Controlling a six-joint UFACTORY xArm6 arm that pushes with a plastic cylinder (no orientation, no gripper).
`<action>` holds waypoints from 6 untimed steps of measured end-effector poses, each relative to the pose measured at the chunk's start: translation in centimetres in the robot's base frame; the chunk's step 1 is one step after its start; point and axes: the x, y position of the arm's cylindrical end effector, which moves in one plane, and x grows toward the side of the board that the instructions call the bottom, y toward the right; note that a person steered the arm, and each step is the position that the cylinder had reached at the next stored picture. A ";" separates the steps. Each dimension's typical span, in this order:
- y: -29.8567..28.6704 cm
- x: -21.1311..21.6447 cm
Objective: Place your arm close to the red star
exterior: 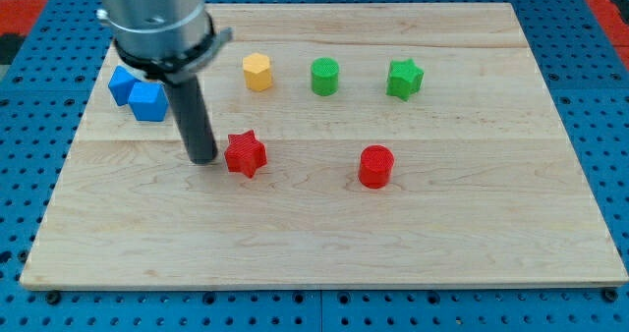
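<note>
The red star (245,153) lies on the wooden board (324,234), left of the middle. My tip (203,159) stands on the board just to the star's left, a small gap apart from it. The dark rod rises from the tip toward the view's top, into the grey arm body at the top left.
A red cylinder (375,166) sits right of the star. Along the top are a yellow hexagonal block (257,72), a green cylinder (325,77) and a green star (404,79). Two blue blocks (147,101) (121,83) lie left, beside the rod. Blue pegboard surrounds the board.
</note>
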 end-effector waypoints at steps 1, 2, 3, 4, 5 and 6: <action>6.3 -3.6; 4.6 0.7; 4.7 -3.6; -5.5 -4.5; -8.5 6.2; -4.4 9.9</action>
